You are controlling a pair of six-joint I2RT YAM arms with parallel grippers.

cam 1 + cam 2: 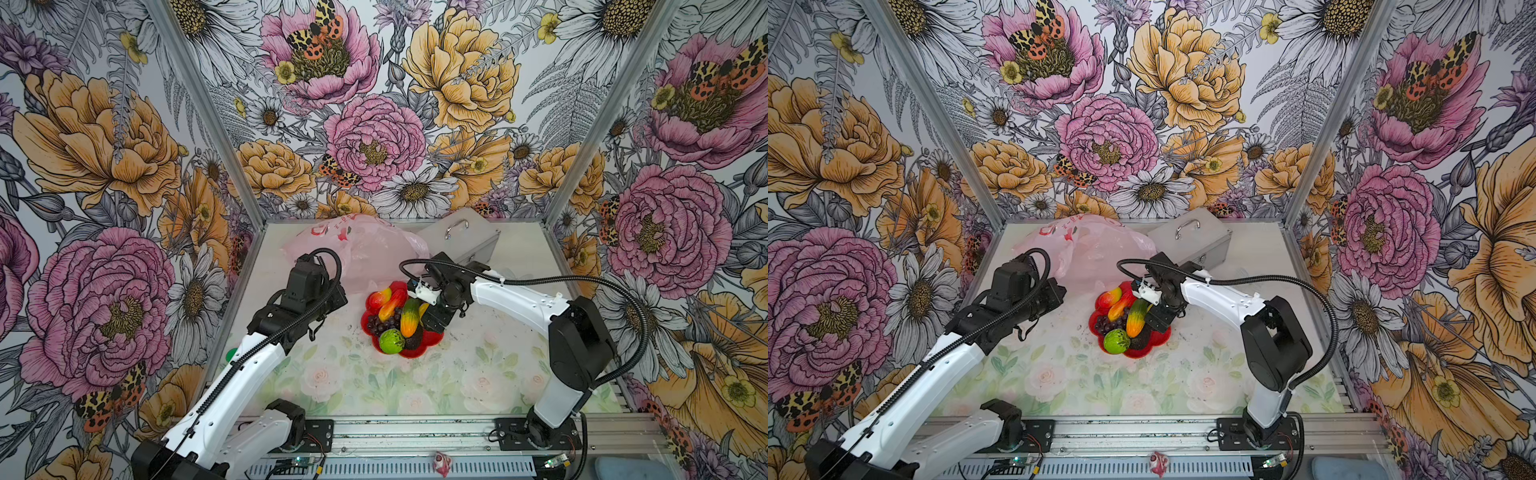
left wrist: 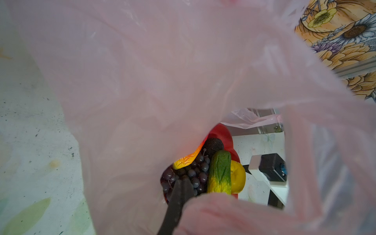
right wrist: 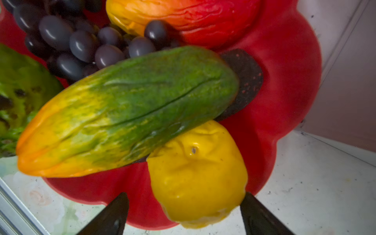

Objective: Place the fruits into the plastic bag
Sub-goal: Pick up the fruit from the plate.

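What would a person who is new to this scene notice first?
The red dish heaped with glossy toy fruits at the table's middle, against loud floral walls. The right gripper stands open around the yellow lemon, and the left gripper holds the pale-pink plastic bag beside the dish.

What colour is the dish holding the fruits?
The dish is red, clearest in the right wrist view.

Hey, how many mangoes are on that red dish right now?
2. One mango lies at the dish's far rim; the second mango lies beside it, against the grapes. Others could hide underneath.
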